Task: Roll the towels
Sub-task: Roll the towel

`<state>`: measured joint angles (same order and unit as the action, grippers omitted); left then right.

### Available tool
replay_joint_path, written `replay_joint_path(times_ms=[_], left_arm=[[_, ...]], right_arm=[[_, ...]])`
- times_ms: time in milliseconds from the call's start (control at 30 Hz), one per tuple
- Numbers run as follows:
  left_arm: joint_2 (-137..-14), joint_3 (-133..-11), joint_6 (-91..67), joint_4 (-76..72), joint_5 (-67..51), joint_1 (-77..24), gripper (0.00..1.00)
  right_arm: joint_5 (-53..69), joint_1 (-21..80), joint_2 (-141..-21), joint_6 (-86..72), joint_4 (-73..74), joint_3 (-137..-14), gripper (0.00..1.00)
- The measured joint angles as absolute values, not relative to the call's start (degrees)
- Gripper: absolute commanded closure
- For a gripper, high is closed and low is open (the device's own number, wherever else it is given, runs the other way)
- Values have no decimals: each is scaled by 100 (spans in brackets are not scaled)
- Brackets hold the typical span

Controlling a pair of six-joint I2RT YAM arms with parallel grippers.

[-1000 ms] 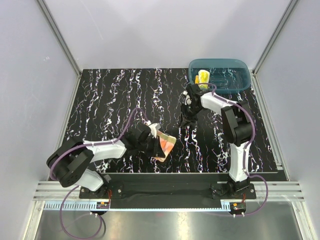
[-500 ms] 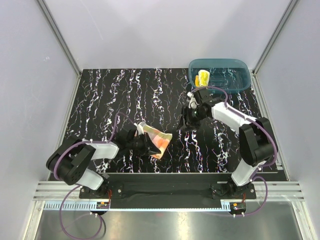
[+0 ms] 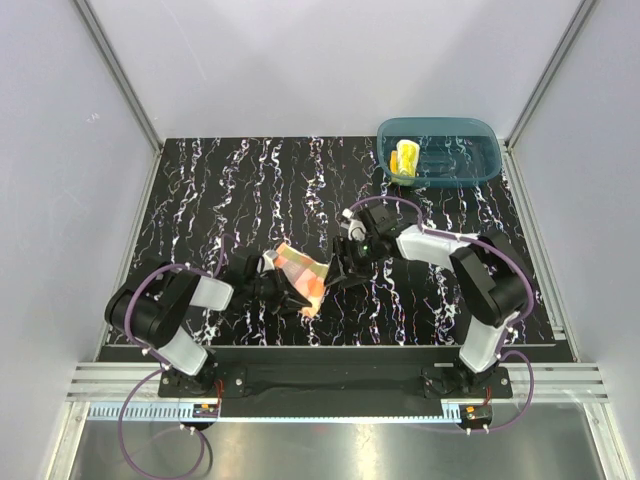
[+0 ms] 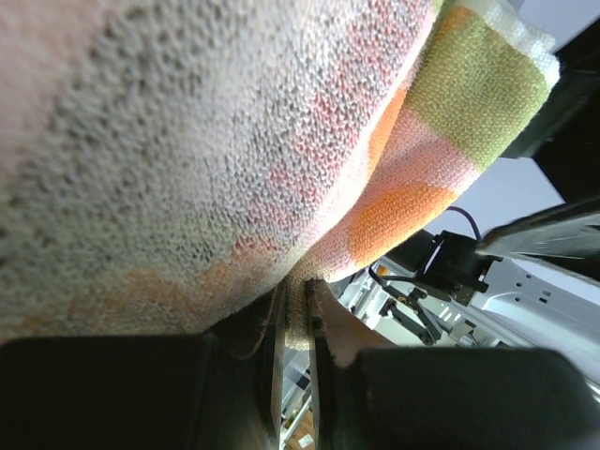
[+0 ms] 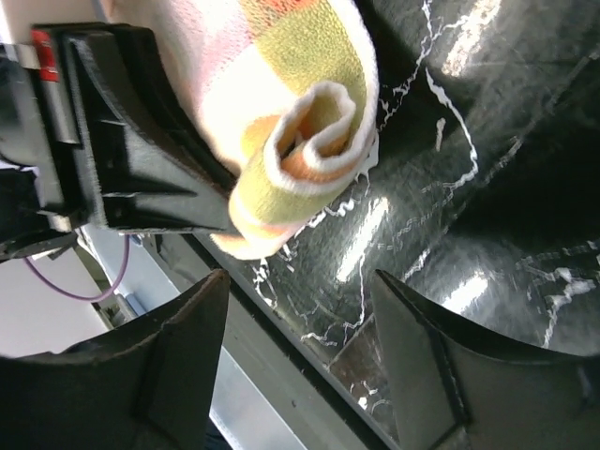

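Observation:
The orange checked towel (image 3: 303, 270) is partly rolled and lifted off the black marbled table (image 3: 200, 200) near the front middle. My left gripper (image 3: 272, 281) is shut on its edge; in the left wrist view the cloth (image 4: 234, 141) fills the top and a thin hem sits pinched between the jaws (image 4: 298, 323). My right gripper (image 3: 335, 275) stands open just right of the roll. In the right wrist view the rolled end (image 5: 300, 112) lies just beyond the spread fingers (image 5: 178, 366), not between them. The yellow towel (image 3: 405, 156) lies rolled in the tub.
The teal translucent tub (image 3: 440, 122) stands at the back right corner of the table. Grey walls and aluminium posts close the table in on three sides. The metal rail with both arm bases (image 3: 330, 380) runs along the near edge.
My right arm has swung from beside the tub down and left to the checked towel, and its jaws have opened wider. My left gripper has drawn back leftward, still holding the towel.

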<state>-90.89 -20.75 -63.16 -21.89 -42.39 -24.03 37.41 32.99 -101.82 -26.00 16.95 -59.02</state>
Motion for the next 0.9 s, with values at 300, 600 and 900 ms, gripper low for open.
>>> replay_joint_path(times_ms=[300,600,900], left_arm=[[-9258,-2255,-6106,-1935,-4495,-2237,100],[-9386,-2324,-6025,-1918,-4661,-2176,100],[-9480,-2311,-6029,-2091,-4772,-2108,89]], right_arm=[[3809,3516,-10803,-2628,1406,-6077,29],[3929,3551,-11107,-2687,1068,-6263,53],[4082,3557,-11437,-2696,1046,-6458,76]])
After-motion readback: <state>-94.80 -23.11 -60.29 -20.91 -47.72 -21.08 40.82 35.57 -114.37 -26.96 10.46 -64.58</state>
